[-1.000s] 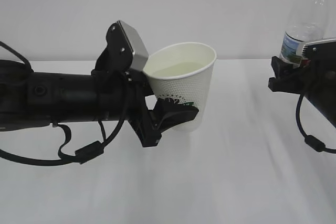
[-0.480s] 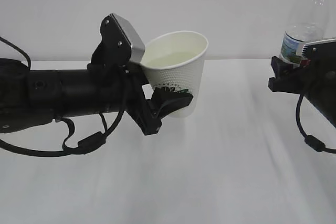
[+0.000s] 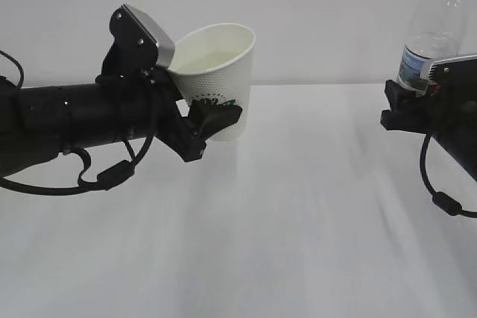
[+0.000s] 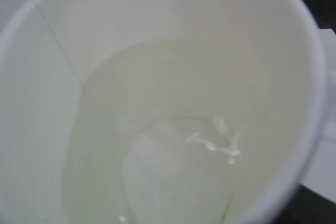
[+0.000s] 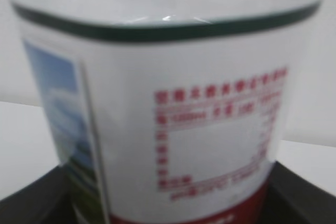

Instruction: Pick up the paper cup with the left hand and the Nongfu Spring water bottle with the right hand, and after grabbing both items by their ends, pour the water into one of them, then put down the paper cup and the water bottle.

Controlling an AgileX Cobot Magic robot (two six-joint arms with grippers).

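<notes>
Two grippers, each grasping its item.
Left gripper [image 3: 212, 121] clasps the paper cup [image 3: 216, 80] holding water [image 4: 173, 161]; right gripper [image 3: 408, 109] clasps the upright Nongfu Spring water bottle [image 3: 436, 27].

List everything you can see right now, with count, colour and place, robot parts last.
cup: one, white with a dark green logo, held off the table at left of centre, tilted a little.
water: one pale pool inside the cup, well below the rim.
bottle: one, clear, capless, red neck ring, red and blue-green label, upright at the far right.
table: one, white, under everything.
left gripper: one, black with a grey camera block, reaching in from the left, jaws shut on the cup's lower wall.
right gripper: one, black with a looping cable, at the right edge, jaws shut on the bottle's lower part.
</notes>
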